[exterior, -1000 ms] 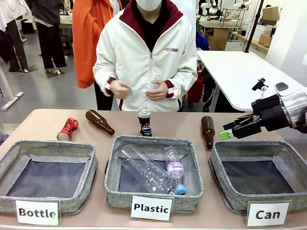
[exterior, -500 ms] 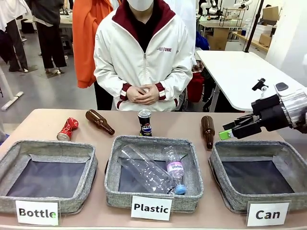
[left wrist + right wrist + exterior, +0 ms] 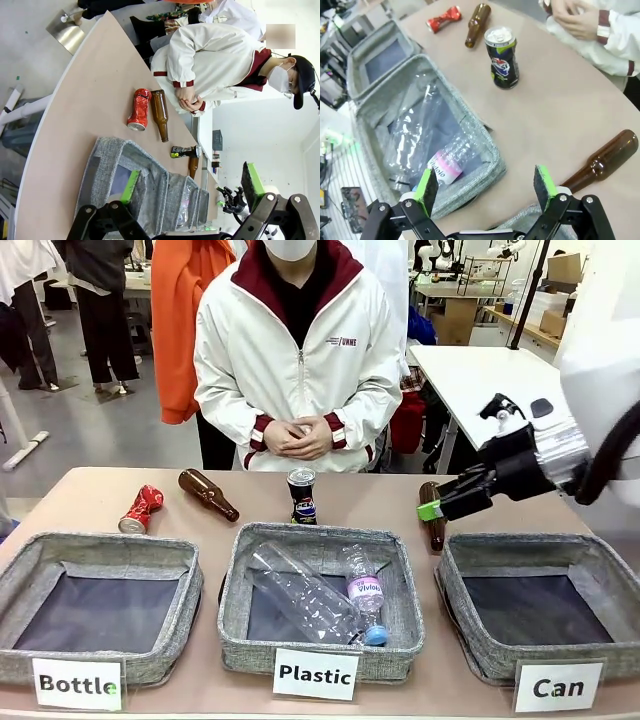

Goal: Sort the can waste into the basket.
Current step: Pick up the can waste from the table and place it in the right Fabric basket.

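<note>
The dark can (image 3: pixel 301 496) stands upright at the table's far middle, just behind the "Plastic" basket, in front of the person. At the far left the crushed red can (image 3: pixel 141 509) lies on its side. The grey basket carded "Can" (image 3: pixel 470 650) sits at the front right with nothing in it. My right gripper (image 3: pixel 434 509) hovers open over that basket's far left corner, right of the dark can (image 3: pixel 502 57), its fingers (image 3: pixel 486 186) bare. My left gripper (image 3: pixel 192 182) is open and holds nothing, high over the left end, with the red can (image 3: pixel 139 109) ahead.
A brown bottle (image 3: pixel 208 494) lies beside the red can; another (image 3: pixel 433 520) lies under my right gripper. The "Plastic" basket (image 3: pixel 240 640) holds two clear bottles (image 3: pixel 330 595). The "Bottle" basket (image 3: pixel 180 640) has nothing in it. The person's clasped hands (image 3: pixel 297 437) stay behind the table.
My right arm has shifted slightly left, bringing its gripper from just right of the right brown bottle to above it. The person clasped both hands. The cans have not moved.
</note>
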{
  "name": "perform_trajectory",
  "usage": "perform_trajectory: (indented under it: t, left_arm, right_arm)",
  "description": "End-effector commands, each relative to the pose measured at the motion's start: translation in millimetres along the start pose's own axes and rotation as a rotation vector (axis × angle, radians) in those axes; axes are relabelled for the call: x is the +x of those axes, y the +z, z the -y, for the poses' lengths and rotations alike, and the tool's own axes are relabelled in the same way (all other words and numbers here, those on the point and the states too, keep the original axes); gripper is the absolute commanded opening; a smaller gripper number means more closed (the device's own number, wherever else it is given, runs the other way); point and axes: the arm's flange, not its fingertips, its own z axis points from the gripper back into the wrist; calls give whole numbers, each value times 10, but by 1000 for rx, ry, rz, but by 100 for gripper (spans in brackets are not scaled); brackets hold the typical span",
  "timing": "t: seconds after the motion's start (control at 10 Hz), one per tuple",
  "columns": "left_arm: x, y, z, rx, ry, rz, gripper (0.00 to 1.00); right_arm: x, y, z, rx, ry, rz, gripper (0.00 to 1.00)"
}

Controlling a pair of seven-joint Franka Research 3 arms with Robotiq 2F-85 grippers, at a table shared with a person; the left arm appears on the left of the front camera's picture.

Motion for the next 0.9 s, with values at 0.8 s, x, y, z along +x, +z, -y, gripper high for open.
perform_trajectory:
  t: [0.8]
  left_arm:
    - [-9,9,-9,-18,-18,1,100]
  right_arm:
    - [901,-1453,465,2,227,42,100]
